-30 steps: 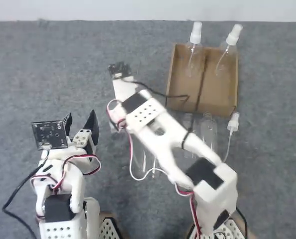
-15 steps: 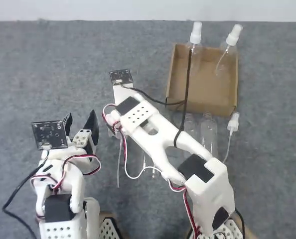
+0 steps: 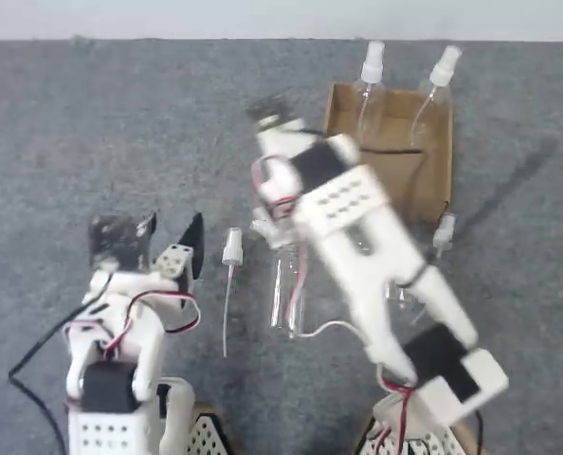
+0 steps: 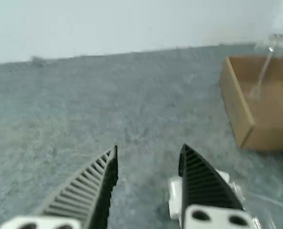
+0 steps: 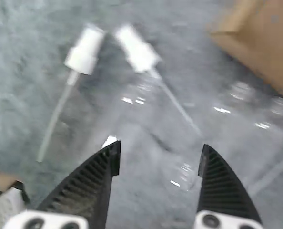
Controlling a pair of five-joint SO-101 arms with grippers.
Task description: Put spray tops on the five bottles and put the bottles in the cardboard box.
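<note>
Two pincers, state of each?
Both of mine are released, grasping nothing. My left pincer (image 4: 149, 152) hangs over the grey surface (image 3: 92, 114), with a loose spray top (image 3: 231, 248) near it. My right pincer (image 5: 158, 160) is above uncapped bottles (image 3: 286, 289) lying on the surface.
Location of finished items?
A pair of capped bottles (image 3: 370, 95) rests in the cardboard box (image 3: 424, 171), tops past its far wall.

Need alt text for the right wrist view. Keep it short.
The right gripper, open, hangs over a grey mat where a white spray top and a second top lie close together, dip tubes trailing. Clear bottles lie near them, beside a corner of the cardboard box.
</note>
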